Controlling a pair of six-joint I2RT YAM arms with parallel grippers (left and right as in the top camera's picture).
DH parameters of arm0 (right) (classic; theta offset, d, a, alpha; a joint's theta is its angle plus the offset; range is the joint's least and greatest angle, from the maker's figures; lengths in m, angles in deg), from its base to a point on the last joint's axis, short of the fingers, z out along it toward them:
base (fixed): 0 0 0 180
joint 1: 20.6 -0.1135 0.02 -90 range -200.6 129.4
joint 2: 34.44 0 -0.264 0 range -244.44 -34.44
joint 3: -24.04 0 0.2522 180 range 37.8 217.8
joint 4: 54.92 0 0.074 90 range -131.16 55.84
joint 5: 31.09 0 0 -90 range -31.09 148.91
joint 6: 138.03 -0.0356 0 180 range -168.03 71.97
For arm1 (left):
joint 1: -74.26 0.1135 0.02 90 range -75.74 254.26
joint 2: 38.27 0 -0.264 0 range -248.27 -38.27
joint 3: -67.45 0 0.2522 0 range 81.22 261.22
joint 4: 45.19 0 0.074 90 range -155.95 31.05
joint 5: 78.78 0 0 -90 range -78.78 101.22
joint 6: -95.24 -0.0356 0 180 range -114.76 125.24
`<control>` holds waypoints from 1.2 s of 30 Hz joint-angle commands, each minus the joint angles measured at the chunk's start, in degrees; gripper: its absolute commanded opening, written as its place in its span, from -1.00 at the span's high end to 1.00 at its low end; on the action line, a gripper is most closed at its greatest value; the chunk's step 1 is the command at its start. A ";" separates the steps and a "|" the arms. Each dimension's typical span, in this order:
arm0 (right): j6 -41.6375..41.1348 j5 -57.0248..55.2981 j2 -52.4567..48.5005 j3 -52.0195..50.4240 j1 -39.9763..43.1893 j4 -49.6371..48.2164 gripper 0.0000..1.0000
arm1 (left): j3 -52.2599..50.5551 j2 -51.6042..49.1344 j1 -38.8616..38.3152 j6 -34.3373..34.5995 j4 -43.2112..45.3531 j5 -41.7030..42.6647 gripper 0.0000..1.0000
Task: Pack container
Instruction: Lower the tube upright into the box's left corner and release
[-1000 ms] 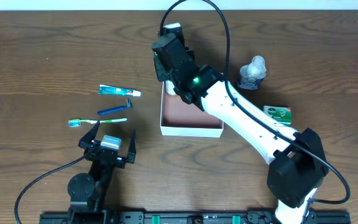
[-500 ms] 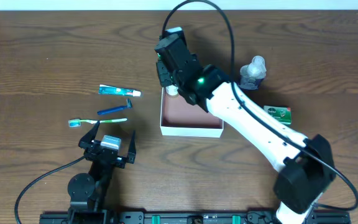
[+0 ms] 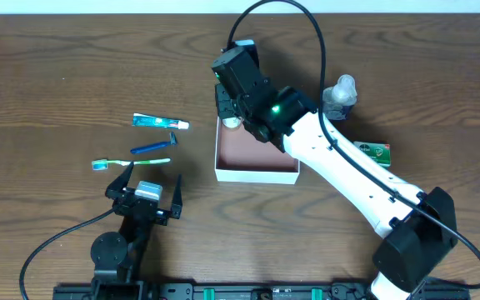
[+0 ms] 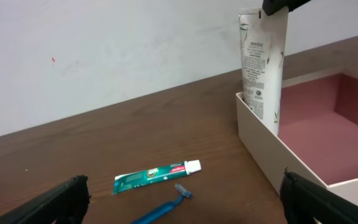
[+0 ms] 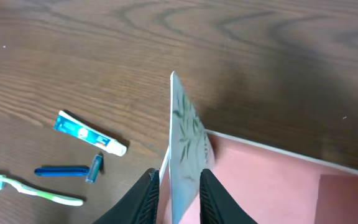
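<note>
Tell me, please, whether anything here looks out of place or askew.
Only the white tube stands out: it is on end in the far left corner of the container, against the wall, instead of lying flat, with the right gripper closing on its top. Nothing looks spilled or damaged.

White container (image 3: 257, 175), dusty-pink inside — white leaf-printed tube (image 4: 263, 59), teal-and-white toothpaste (image 3: 160, 122), blue razor (image 3: 152, 147), brown wood-grain table (image 3: 57, 83).

tbl (image 3: 57, 67): toothpaste (image 3: 160, 122) | blue razor (image 3: 154, 147) | toothbrush (image 3: 132, 162) | green box (image 3: 372, 151) | clear bottle (image 3: 340, 96)
</note>
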State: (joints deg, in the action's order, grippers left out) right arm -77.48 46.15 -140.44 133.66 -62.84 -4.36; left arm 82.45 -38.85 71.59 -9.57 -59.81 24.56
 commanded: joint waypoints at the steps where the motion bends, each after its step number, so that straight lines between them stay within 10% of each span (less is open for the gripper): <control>1: -1.84 0.63 0.87 0.83 -0.59 0.09 0.55 | -1.01 0.33 0.26 0.52 -1.92 0.81 -0.96; 36: -18.93 3.52 0.87 0.83 -1.77 0.17 0.94 | -1.01 0.33 0.24 0.52 -1.92 0.81 -0.96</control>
State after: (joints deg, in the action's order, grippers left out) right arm -94.59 49.06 -140.44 133.66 -63.98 -4.32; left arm 82.45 -38.85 71.59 -9.57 -59.81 24.56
